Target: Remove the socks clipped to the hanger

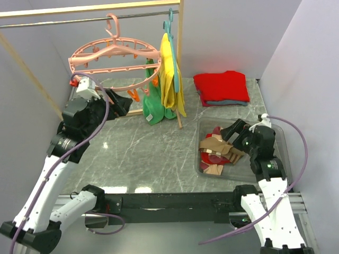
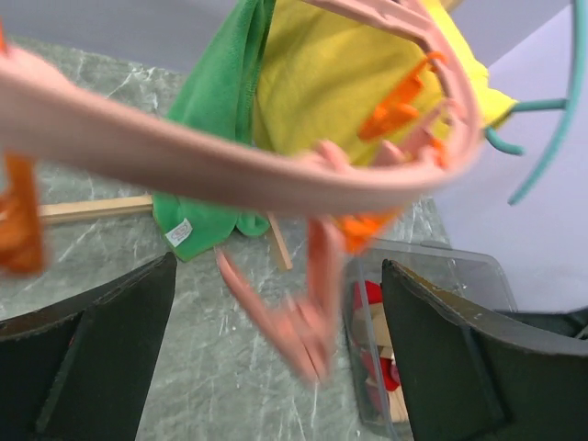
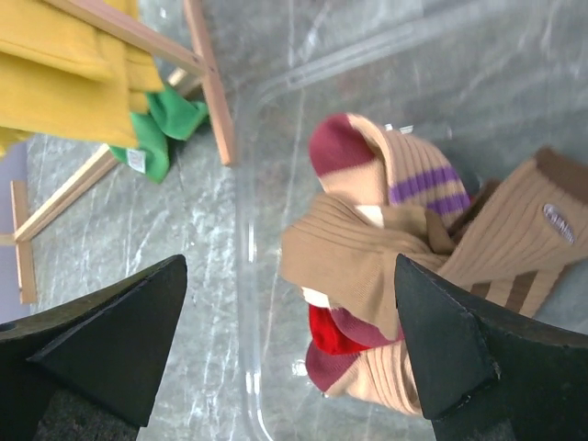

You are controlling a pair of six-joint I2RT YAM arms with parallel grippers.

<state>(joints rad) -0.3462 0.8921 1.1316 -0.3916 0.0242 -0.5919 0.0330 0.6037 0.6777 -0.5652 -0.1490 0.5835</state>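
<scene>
The salmon-pink hanger hangs by its hook from the rail at the back left, with pink and orange clips dangling; I see no socks on it. Its ring crosses the left wrist view, and a blurred pink clip dangles between my fingers. My left gripper is open and empty just under the ring's near edge. The socks, brown-and-tan striped and red, lie heaped in a clear bin at the right. My right gripper is open and empty above the socks, over the bin.
A yellow cloth on a thin teal hanger and a green cloth hang right of the ring. A wooden rack frame stands behind. A folded red garment lies at the back right. Grey walls close both sides.
</scene>
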